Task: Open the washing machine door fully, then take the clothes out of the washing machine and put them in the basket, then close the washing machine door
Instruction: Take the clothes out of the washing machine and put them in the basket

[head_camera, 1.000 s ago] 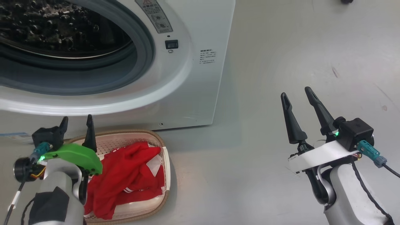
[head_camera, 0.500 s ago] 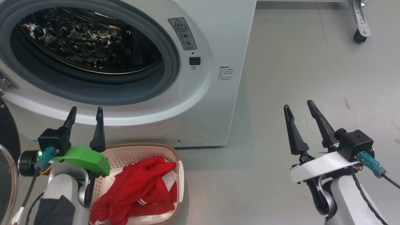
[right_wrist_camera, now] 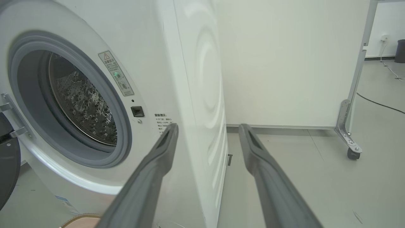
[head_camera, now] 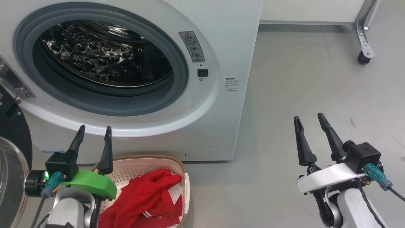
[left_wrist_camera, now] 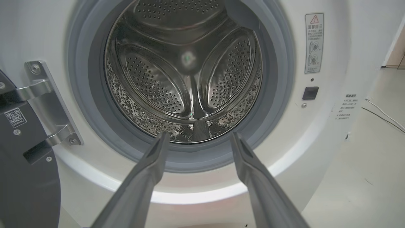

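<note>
You are looking down at a bare grey floor [head_camera: 284,95] running along the right side of the washing machine [head_camera: 221,38]. Your left gripper [head_camera: 96,127] is hovering with its fingers spread wide and nothing between them. It is pointing at the lower rim of the machine's opening, just beside the basket [head_camera: 148,157]. Your right gripper [head_camera: 308,116] is also standing wide and empty, over open floor well apart from the machine.

Since a second ago the whole picture has been sliding down, so it is the head camera lifting, not the things moving. The drum [head_camera: 104,53] is now showing almost whole, with nothing in it. The washing machine door [head_camera: 14,126] is coming in at the left edge, swung open. The clothes [head_camera: 145,199] are lying in the basket. A wheeled frame [head_camera: 364,47] is standing at the far right, leaving free floor between it and the machine.
</note>
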`<state>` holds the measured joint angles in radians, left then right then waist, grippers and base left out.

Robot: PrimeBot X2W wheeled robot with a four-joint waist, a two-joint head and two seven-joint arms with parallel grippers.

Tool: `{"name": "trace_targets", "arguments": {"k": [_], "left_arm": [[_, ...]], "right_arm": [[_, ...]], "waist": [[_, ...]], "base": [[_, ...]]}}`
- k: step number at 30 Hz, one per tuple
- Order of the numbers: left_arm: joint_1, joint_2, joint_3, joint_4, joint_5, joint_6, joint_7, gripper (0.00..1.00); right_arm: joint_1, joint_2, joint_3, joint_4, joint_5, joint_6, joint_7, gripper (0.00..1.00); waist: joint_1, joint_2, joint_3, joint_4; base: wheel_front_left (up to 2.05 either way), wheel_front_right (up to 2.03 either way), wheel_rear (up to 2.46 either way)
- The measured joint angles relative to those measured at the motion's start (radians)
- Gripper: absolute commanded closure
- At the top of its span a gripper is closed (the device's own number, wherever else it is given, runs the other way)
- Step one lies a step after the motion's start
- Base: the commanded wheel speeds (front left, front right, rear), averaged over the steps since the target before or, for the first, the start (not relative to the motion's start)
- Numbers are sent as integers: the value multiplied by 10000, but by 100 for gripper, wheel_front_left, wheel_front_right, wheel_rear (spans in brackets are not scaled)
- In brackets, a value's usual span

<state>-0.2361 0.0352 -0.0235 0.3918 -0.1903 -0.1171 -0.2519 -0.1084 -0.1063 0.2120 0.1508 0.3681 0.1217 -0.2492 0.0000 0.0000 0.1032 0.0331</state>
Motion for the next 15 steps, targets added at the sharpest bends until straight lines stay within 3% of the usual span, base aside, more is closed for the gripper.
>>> {"name": "trace_targets", "arguments": {"k": [15], "left_arm": [[756,-2,-268,-918,-48,-25,0,0]], "right_arm": [[175,94,2,-142,0,-2,0,0]], "waist": [[0,0,-118,-68]], "base": [[0,0,0]]}}
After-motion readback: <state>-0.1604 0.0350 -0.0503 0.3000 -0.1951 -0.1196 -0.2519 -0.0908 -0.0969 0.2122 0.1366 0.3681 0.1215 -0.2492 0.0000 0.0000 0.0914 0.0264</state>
